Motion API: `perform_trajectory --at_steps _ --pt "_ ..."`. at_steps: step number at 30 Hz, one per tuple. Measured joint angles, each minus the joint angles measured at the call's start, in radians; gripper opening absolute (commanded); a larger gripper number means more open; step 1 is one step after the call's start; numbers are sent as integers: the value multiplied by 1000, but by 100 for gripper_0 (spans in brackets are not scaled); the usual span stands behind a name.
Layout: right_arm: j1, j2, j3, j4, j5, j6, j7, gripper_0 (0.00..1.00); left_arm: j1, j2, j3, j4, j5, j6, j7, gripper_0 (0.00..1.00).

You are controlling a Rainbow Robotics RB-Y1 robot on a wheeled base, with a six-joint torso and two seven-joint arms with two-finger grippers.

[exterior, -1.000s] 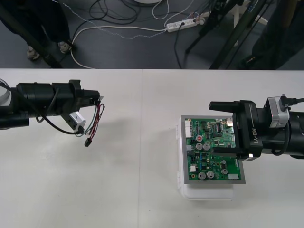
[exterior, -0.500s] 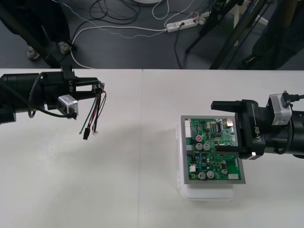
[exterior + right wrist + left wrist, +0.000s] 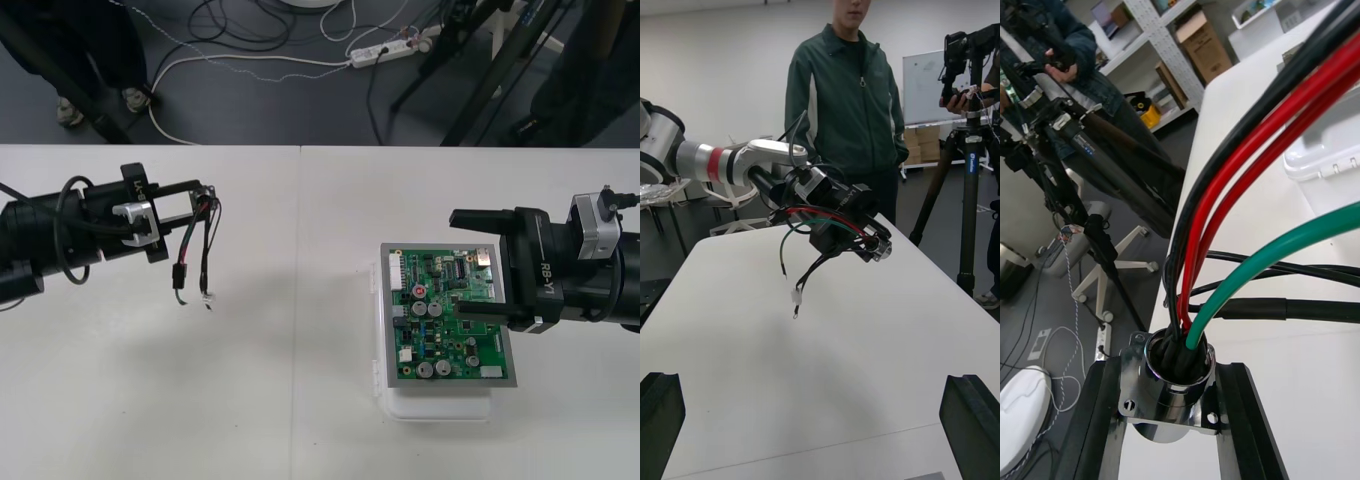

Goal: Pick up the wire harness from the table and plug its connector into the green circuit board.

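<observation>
Nearest: white base (image 3: 440, 405) w/ green board (image 3: 447, 318) on top, R half of desk (image 3: 300, 420). R gripper (image 3: 462, 268) sits over the board's R side, fingers (image 3: 659, 420) spread wide. One finger lies across the board's R part and hides some of it, the other is just past its far edge. "RB-Y1" printed on its body. L gripper (image 3: 200, 205) is well apart on the L side, above desk, fingers (image 3: 1094, 420) pinching the harness (image 3: 195, 240) at the flange of the metal socket (image 3: 1166, 382). Red/blk/grn wires (image 3: 816, 225) droop from it. Black plug (image 3: 180, 277) dangles in air, clear of desk, far from board. Bare desk between plug and board. Beyond far edge: dark floor (image 3: 250, 110), cables, white power strip (image 3: 385, 52).
</observation>
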Motion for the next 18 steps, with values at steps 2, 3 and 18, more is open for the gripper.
perform_trajectory --at_steps 2,3,18 --pt "0 0 0 0 0 2 0 100 16 -40 18 0 -22 0 0 0" --pt "0 0 0 0 0 3 0 100 24 -60 26 0 -36 0 0 0" --pt "2 0 -2 0 0 9 0 100 82 -333 137 0 -257 0 28 0"
